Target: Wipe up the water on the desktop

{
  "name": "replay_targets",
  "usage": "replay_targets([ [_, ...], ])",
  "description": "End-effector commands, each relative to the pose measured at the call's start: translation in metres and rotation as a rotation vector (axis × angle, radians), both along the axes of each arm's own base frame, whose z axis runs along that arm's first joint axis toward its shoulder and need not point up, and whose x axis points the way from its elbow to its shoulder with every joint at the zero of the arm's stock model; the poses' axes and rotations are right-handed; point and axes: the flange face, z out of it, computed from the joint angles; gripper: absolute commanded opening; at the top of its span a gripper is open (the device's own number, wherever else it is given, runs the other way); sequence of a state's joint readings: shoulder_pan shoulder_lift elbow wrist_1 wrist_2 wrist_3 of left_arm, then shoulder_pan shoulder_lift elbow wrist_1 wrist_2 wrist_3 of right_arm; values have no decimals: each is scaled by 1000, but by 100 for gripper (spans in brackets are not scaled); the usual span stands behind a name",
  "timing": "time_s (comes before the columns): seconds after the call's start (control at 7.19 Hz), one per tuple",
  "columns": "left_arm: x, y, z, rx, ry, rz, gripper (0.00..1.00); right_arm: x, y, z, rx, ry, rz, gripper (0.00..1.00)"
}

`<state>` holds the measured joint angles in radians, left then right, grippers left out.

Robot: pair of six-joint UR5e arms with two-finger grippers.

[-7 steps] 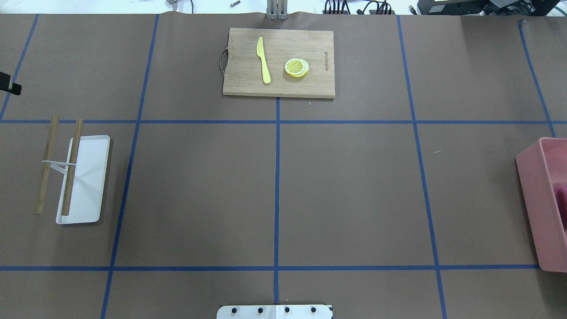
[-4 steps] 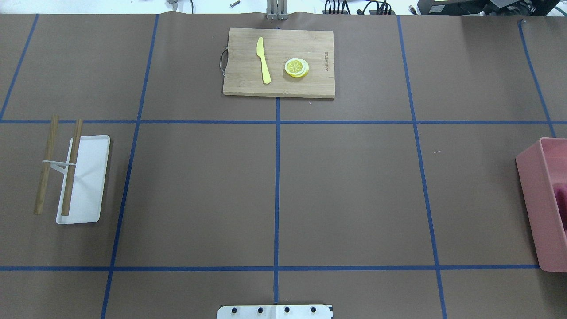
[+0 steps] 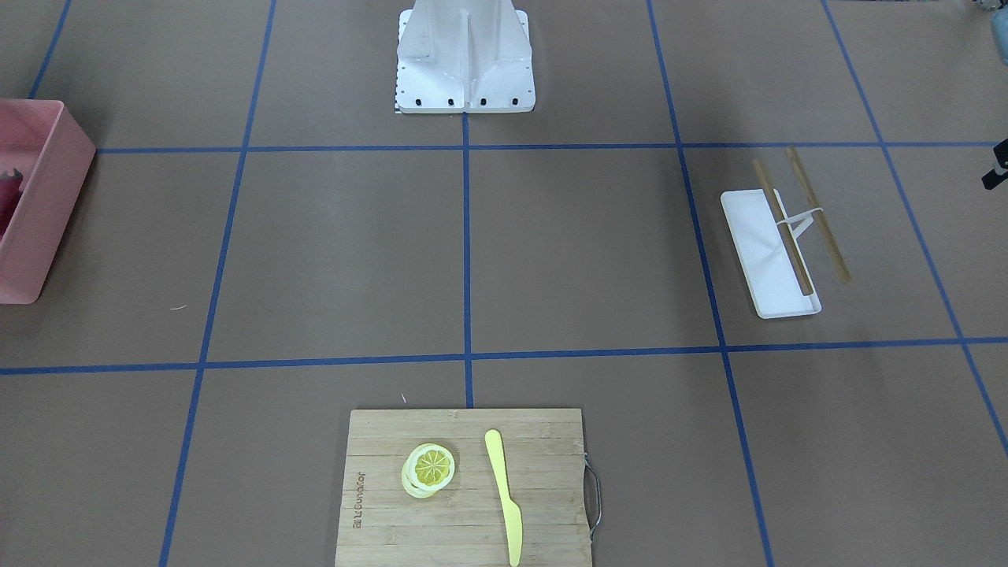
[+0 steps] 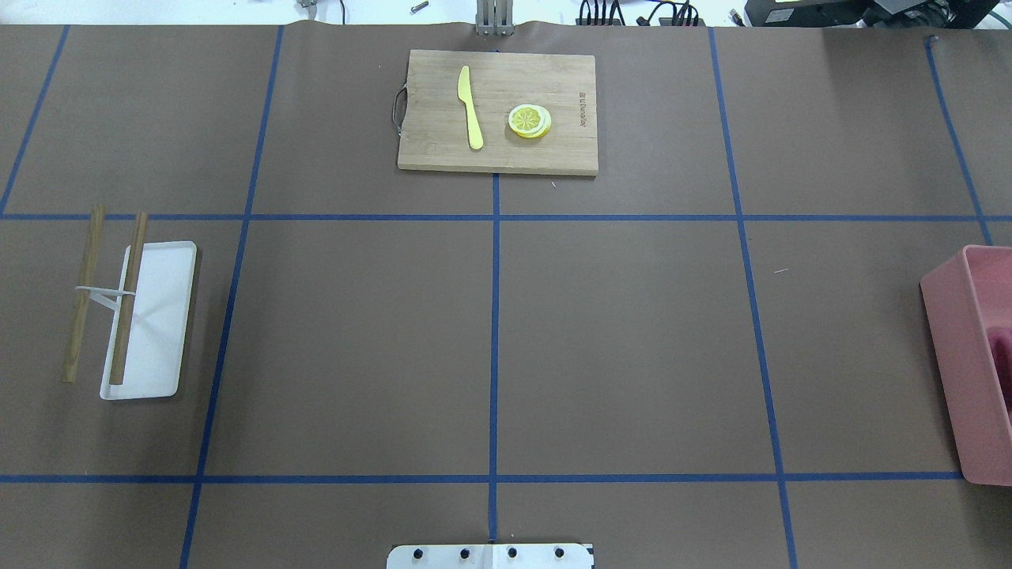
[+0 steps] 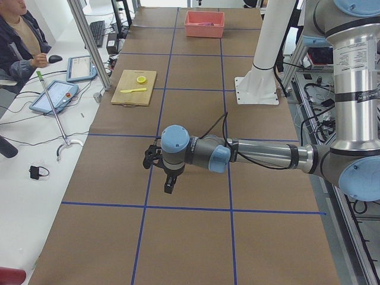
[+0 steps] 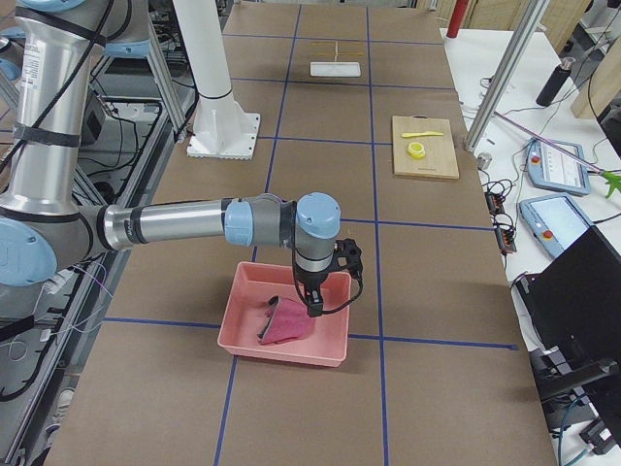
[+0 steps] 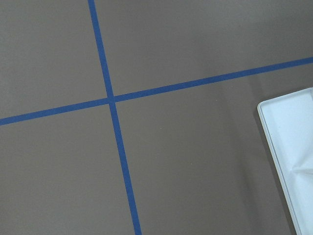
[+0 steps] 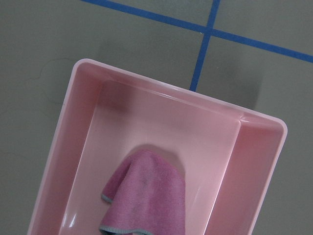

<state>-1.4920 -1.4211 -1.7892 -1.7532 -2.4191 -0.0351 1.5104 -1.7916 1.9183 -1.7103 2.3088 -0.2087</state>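
Observation:
The desktop (image 4: 632, 356) is a matte brown surface with a blue tape grid; I see no water on it. A pink bin (image 4: 961, 356) stands at its right end with a pink cloth (image 8: 146, 196) lying in it. My right gripper (image 6: 312, 309) hangs just over the bin and cloth in the exterior right view; I cannot tell whether it is open or shut. My left gripper (image 5: 169, 185) hovers over bare desktop near the white tray (image 7: 293, 147); I cannot tell its state. No fingers show in either wrist view.
A bamboo cutting board (image 4: 443, 150) at the far middle holds a yellow knife (image 4: 470, 107) and lemon slices (image 4: 530, 121). The white tray (image 4: 162, 316) at the left carries two wooden sticks (image 4: 129, 296). The robot base (image 4: 490, 555) is at the near edge.
A dark part of the left gripper at the overhead view's left edge has gone out of that view. Nothing on the desktop has moved.

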Motion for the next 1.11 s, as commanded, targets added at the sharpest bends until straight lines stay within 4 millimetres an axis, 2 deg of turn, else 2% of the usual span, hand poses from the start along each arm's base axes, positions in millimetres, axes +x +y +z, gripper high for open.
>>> replay_targets([
  [0.0,-2,13,8,-25,7,-1,98,0,5,5,-7,-10,-5,100],
  [0.28,-1,12,7,-22,6,1,98,0,5,5,-2,-7,-2,100],
  [0.42,-1,8,-5,3,3,1,98,0,1,4,-2,-6,3,100],
  [0.97,1,7,-4,7,7,6,98,0,-6,-2,19,-4,5,100],
])
